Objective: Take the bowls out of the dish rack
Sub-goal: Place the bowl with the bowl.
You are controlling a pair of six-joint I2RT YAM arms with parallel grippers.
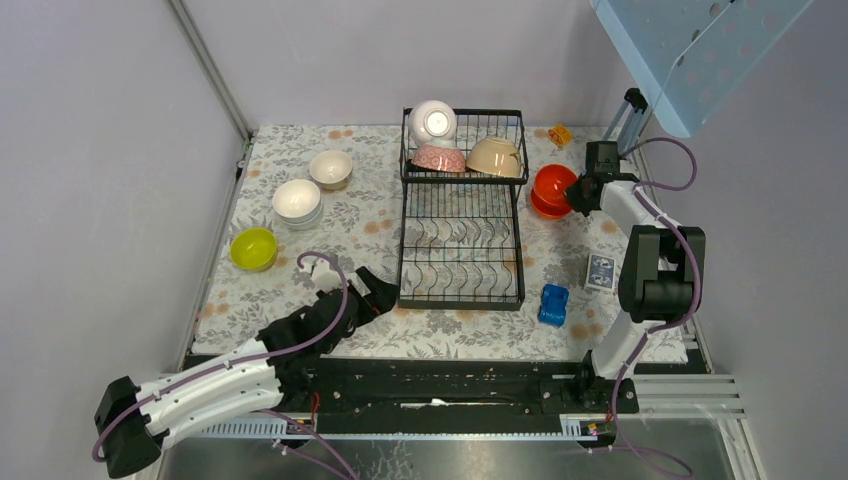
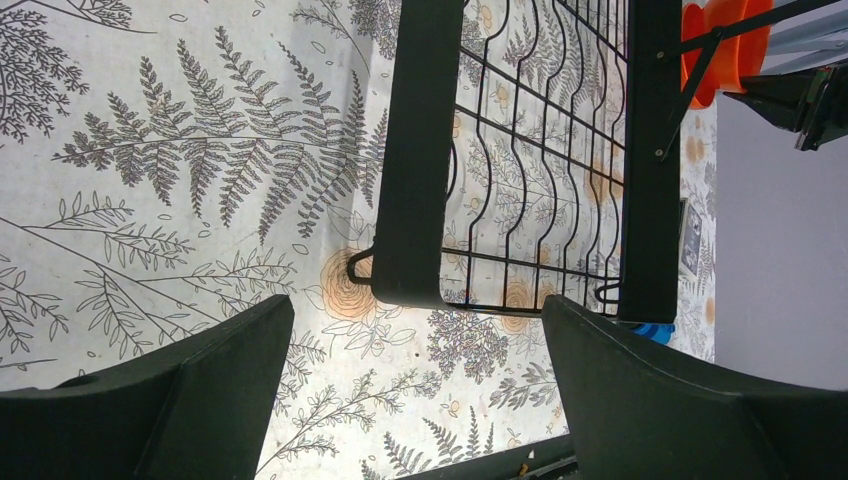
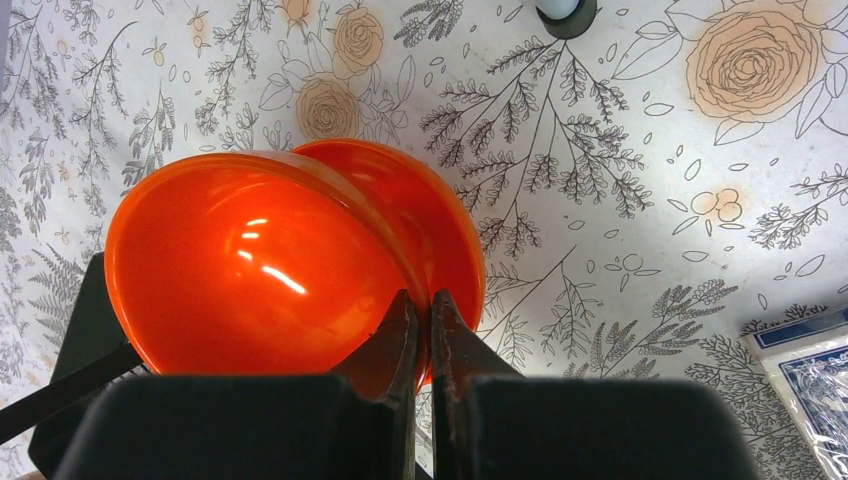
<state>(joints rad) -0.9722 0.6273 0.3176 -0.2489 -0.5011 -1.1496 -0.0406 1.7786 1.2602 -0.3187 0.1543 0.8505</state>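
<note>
Bowls of small round ceramic are partly out of the black wire two-tier dish rack (image 1: 461, 302). Three remain in its raised upper basket: a white bowl (image 1: 432, 122) tipped on edge at the back-left corner, and a pink-patterned bowl (image 1: 439, 158) and a beige bowl (image 1: 494, 157) turned over in front of it. The slotted lower tray looks bare. On the floral table cover (image 1: 300, 300) left of the rack sit a cream bowl (image 1: 330, 168), what looks like a white stacked pair (image 1: 297, 202), and a yellow-green bowl (image 1: 253, 248). Just right of the rack, the right gripper (image 3: 422, 305) is pinched narrow on the rim of a glossy orange-red bowl (image 3: 250, 260), held tilted over a second orange-red bowl (image 3: 440, 220) on the cover, so it seems about to be nested there. The left gripper (image 2: 415, 305) hangs spread wide and empty by the lower tray's near-left corner. Well over half the unloading looks done, with the upper basket's three left.
</note>
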